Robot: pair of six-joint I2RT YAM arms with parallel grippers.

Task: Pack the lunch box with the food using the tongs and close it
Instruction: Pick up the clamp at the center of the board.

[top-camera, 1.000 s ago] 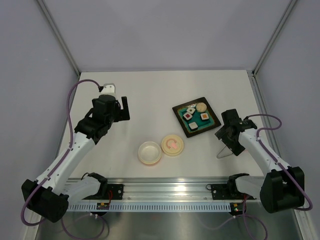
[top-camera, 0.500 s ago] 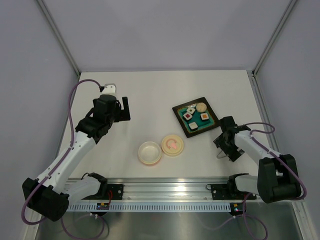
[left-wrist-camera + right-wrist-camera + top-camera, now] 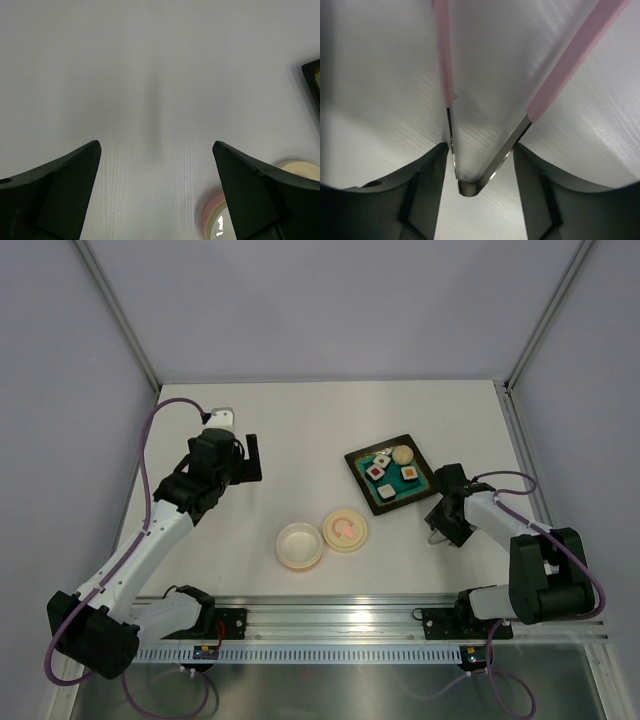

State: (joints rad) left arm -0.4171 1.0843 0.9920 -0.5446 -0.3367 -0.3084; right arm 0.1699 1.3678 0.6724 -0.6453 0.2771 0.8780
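A white table (image 3: 330, 420) bears the scene. The left gripper (image 3: 156, 150) hangs over the table's left half, jaws spread wide on nothing, well apart from everything else. The right gripper (image 3: 480, 150) is low at the right side, near a dark square tray with a teal mat (image 3: 381, 507). Towards the front centre sits the round cream lunch box (image 3: 299, 545), open and empty, its cream lid with a pink curled mark (image 3: 345, 530) just beside it. The slender V-shaped tongs with pale pink arms (image 3: 571, 62) lie on the table, their metal bend between the right gripper's closing fingers. Small toy food pieces (image 3: 376, 473), white blocks and a beige ball, rest on the tray.
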